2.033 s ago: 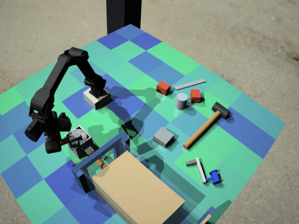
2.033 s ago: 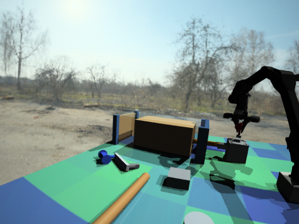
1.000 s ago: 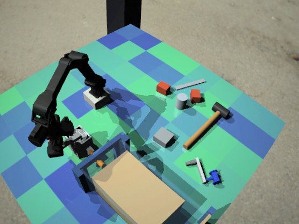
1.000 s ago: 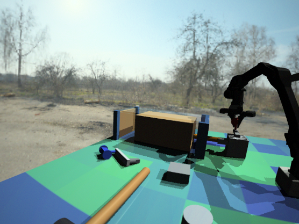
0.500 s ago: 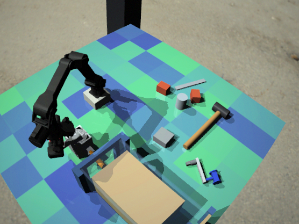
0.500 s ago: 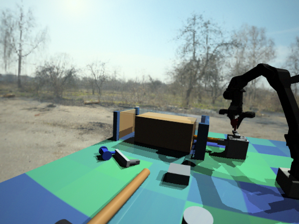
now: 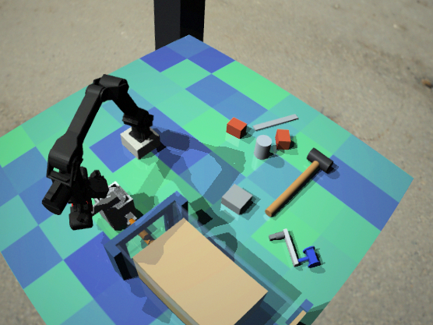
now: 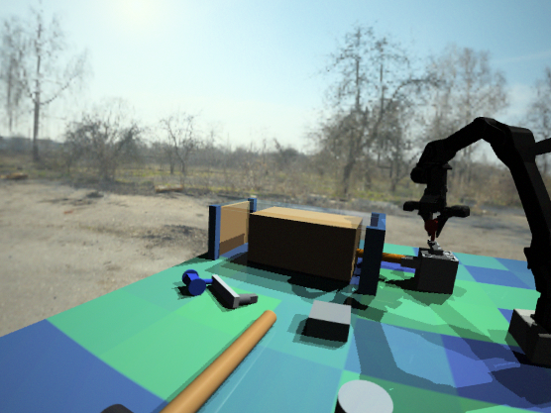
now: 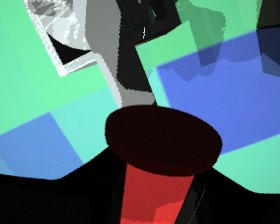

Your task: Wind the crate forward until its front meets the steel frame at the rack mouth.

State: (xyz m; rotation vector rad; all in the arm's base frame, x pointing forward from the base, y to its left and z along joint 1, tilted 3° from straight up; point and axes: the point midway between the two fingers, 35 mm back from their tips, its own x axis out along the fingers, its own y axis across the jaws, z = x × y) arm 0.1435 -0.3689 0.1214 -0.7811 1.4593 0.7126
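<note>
Crate (image 7: 202, 270) (image 8: 302, 244): flat inside the guard cubby, short of the near-winch blue frame (image 7: 146, 219) (image 8: 373, 256); strap (image 7: 141, 232) (image 8: 392, 257) attached. Winch (image 7: 117, 211) (image 8: 436, 273): handle (image 7: 109, 201) (image 8: 432, 245) (image 9: 107, 42) apparently seated. Gripper (image 7: 83, 207) (image 8: 432, 234) (image 9: 146, 140): clamped on the handle's red grip. Remaining: final winding, release, withdrawal.

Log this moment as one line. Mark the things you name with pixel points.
hand (image 7: 82, 207) (image 8: 432, 226) (image 9: 146, 140): shut on red knob (image 8: 432, 228) (image 9: 157, 192) | crank (image 9: 107, 50): on winch (image 7: 117, 209) (image 8: 436, 272) | crate (image 7: 200, 270) (image 8: 302, 244): flat, short of front frame (image 7: 146, 219) (image 8: 373, 256) | blue-knobbed crank (image 7: 291, 248) (image 8: 224, 290): lying on bench (image 7: 350, 219) (image 8: 124, 367)
</note>
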